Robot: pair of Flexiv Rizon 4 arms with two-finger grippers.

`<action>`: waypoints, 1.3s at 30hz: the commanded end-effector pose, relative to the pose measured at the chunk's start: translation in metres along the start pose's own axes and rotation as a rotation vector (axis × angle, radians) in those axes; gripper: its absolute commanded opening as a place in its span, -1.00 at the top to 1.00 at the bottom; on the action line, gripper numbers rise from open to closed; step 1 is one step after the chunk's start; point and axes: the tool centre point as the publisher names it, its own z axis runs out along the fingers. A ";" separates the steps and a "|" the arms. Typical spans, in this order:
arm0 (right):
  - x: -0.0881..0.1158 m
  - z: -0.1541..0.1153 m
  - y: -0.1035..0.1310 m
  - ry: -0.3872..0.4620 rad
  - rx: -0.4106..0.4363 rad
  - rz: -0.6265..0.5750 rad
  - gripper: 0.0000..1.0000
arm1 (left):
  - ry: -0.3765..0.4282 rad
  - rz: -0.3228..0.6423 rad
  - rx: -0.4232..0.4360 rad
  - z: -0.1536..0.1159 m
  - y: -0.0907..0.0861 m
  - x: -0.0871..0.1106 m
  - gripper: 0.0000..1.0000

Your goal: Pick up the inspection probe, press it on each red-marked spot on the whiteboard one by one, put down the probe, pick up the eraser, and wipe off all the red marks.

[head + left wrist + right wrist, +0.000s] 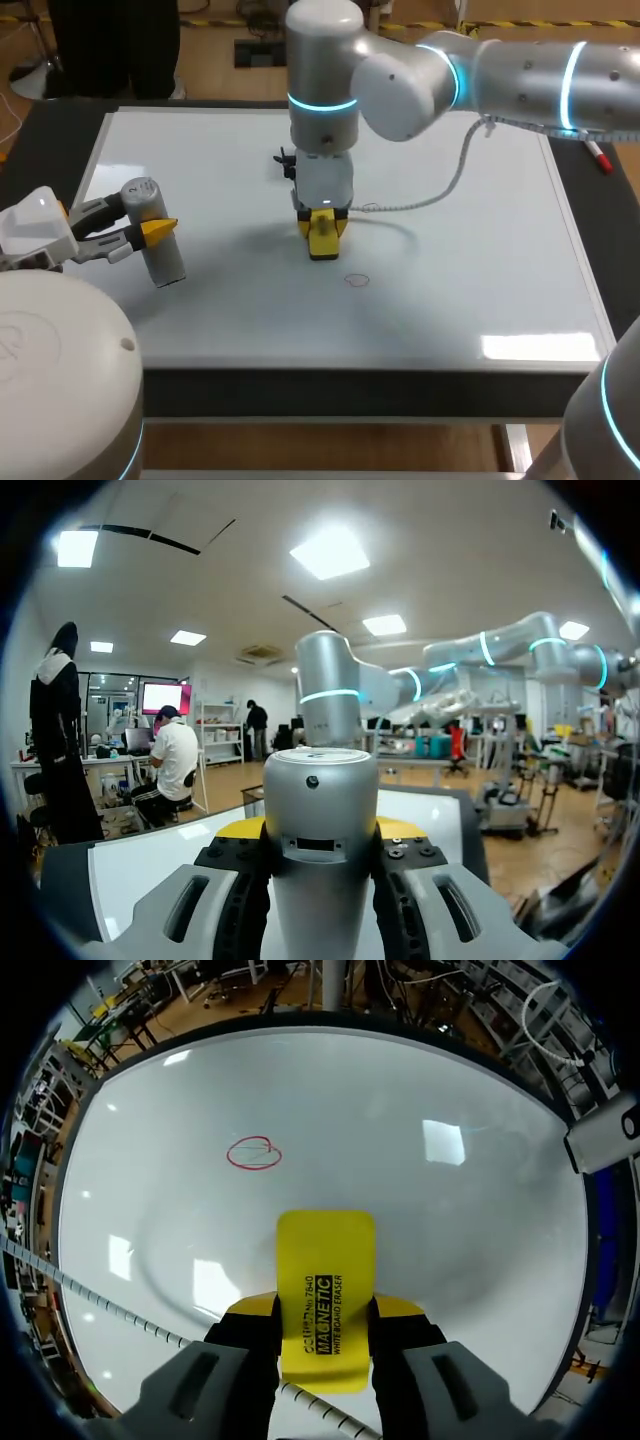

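My left gripper is shut on the grey cylindrical inspection probe near the left side of the whiteboard. In the left wrist view the probe fills the space between the yellow fingertips. My right arm comes in from the right and hangs over the board's middle, its gripper shut on the yellow eraser, which points down at the board. In the right wrist view the eraser sticks out between the fingers, and a red circle mark lies ahead of it. The same mark shows faintly just in front of the eraser.
A white cable from the right arm trails over the board. A red marker pen lies off the board's right edge. A small black part juts out at the right wrist.
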 end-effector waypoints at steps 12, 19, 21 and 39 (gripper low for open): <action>0.038 0.002 -0.004 0.010 0.010 0.072 1.00 | -0.001 0.001 0.000 0.000 -0.001 0.001 1.00; 0.047 -0.014 -0.002 -0.003 0.049 0.091 1.00 | -0.001 0.001 0.000 0.000 -0.001 0.001 1.00; 0.052 -0.022 -0.001 -0.004 0.061 0.099 1.00 | -0.001 0.001 0.000 0.000 -0.001 0.001 1.00; 0.183 -0.069 -0.017 -0.071 0.103 0.343 1.00 | -0.001 0.001 0.000 0.000 -0.001 0.001 1.00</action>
